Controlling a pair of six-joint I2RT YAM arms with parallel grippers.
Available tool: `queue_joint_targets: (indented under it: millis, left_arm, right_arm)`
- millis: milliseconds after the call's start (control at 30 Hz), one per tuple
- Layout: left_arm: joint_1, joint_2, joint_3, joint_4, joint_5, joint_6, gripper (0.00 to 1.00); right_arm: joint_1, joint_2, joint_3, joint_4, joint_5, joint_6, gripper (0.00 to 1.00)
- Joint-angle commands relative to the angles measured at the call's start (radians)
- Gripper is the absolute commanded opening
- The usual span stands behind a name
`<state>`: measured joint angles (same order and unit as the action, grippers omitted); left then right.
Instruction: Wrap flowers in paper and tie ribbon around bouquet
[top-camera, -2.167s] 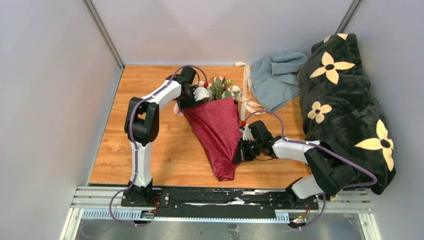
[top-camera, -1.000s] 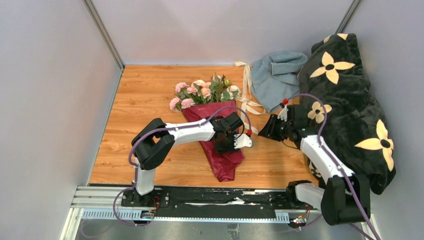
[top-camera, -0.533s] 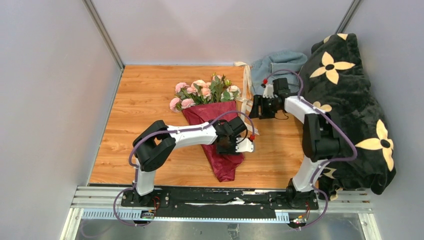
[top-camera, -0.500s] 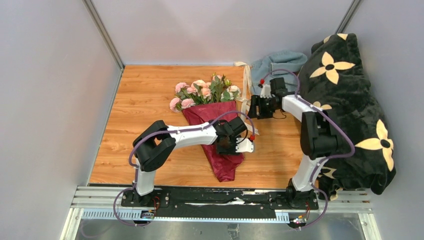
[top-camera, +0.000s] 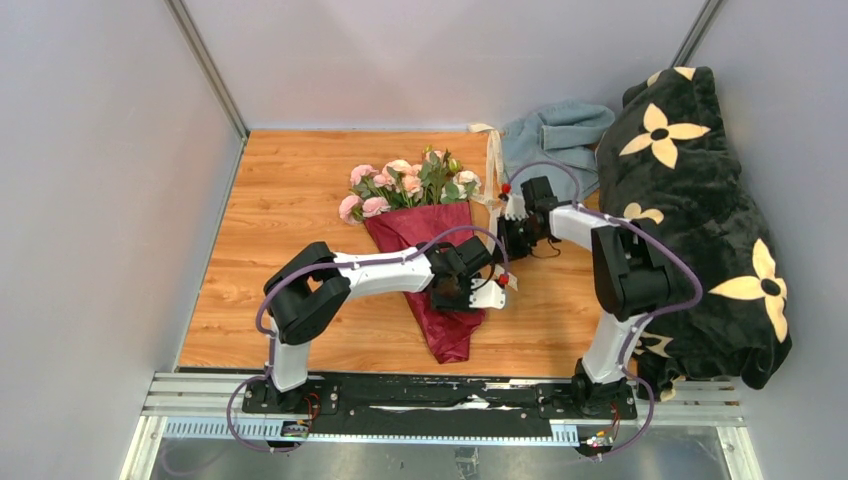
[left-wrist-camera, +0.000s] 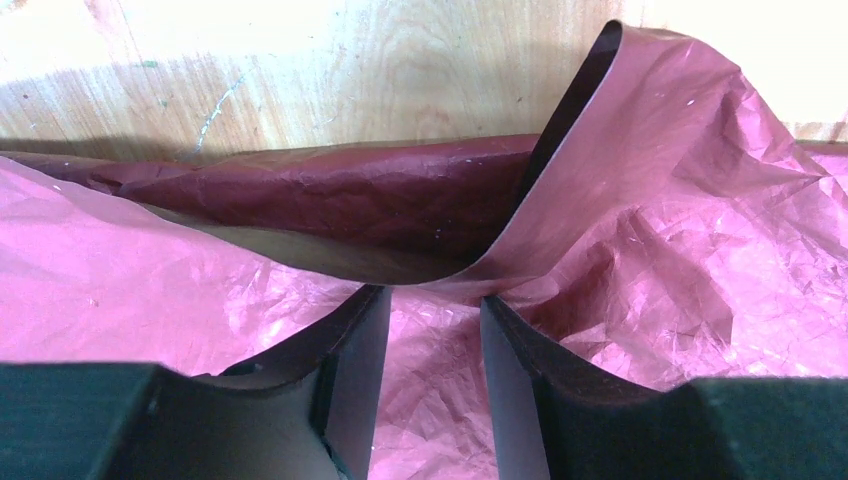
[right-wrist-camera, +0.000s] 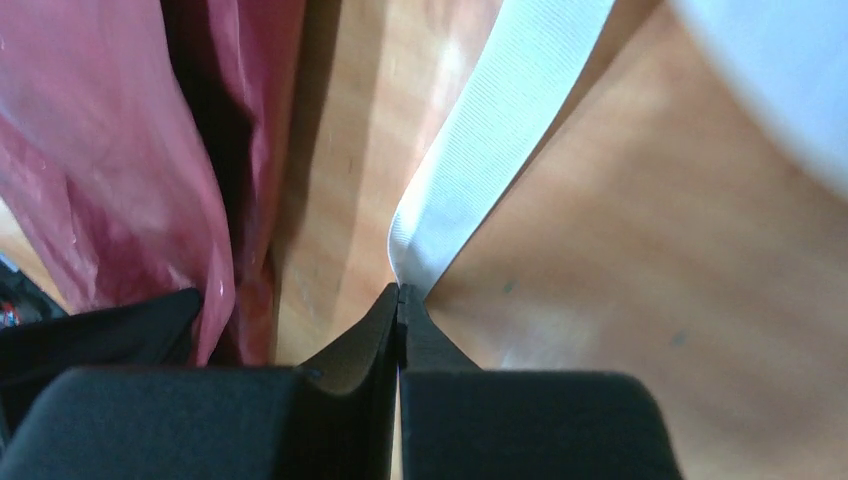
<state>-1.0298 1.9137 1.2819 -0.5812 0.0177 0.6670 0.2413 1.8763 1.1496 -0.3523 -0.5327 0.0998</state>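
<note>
**Inspector:** State the position of the bouquet.

**Arm:** The bouquet (top-camera: 418, 232) lies flat on the desk (top-camera: 290, 200). The flowers (top-camera: 400, 180) spill from its wide end. The dark red paper (left-wrist-camera: 650, 230) tapers to its narrow end.

**Inspector:** Left fingers?

**Arm:** My left fingers (left-wrist-camera: 362, 335) are parted and released. They rest on the bouquet's crinkled paper at its right edge, about midway along the cone. A loose fold of paper curls up just beyond the tips. Nothing is clamped between them.

**Inspector:** Right fingers?

**Arm:** My right fingers (right-wrist-camera: 398, 300) are clenched tight just right of the bouquet, pinching the end of the ribbon (right-wrist-camera: 500, 130). The ribbon runs from the tips along the bouquet's right side toward the blue cloth (top-camera: 550, 140). The desk is bare wood beneath it.
</note>
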Motion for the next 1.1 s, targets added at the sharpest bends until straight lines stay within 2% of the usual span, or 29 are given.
queue_joint_targets:
  millis: [0,67,100,133,200,300,400,500,833,933,1067]
  left_arm:
    - [-0.006,0.005,-0.045,-0.041,0.003,0.005,0.47]
    - [-0.006,-0.004,-0.053,-0.036,0.005,0.007,0.47]
    - [-0.007,-0.006,-0.057,-0.036,0.006,0.008,0.47]
    - [-0.006,-0.009,-0.059,-0.035,0.009,0.006,0.48]
    - [-0.007,-0.016,-0.058,-0.038,0.018,0.003,0.49]
    - [-0.016,-0.029,-0.055,-0.04,0.021,0.0,0.53]
    - [-0.027,-0.048,-0.064,-0.038,0.019,0.005,0.56]
    - [-0.034,-0.054,-0.073,-0.036,0.01,0.008,0.56]
    - [-0.035,-0.051,-0.082,-0.036,0.001,0.005,0.56]
    - [-0.035,-0.061,-0.091,-0.032,0.008,0.001,0.56]
    - [-0.035,-0.137,-0.164,0.049,0.014,0.007,0.57]
  right_arm:
    - [0.034,-0.153,-0.258,0.002,-0.004,0.111,0.0]
    - [0.059,-0.249,-0.359,-0.017,-0.015,0.152,0.01]
    - [0.071,-0.294,-0.393,-0.043,-0.01,0.158,0.08]
    - [0.076,-0.343,-0.415,-0.08,0.0,0.159,0.28]
    - [0.075,-0.438,-0.425,-0.153,0.044,0.158,0.46]
    - [0.071,-0.572,-0.39,-0.167,0.076,0.171,0.56]
    - [0.07,-0.601,-0.392,0.014,-0.068,0.22,0.61]
    - [0.071,-0.533,-0.39,0.187,-0.171,0.304,0.62]
    - [0.164,-0.263,-0.335,0.451,-0.211,0.437,0.69]
    - [0.144,-0.26,-0.339,0.462,-0.155,0.462,0.68]
    - [0.055,-0.31,-0.372,0.489,-0.14,0.503,0.65]
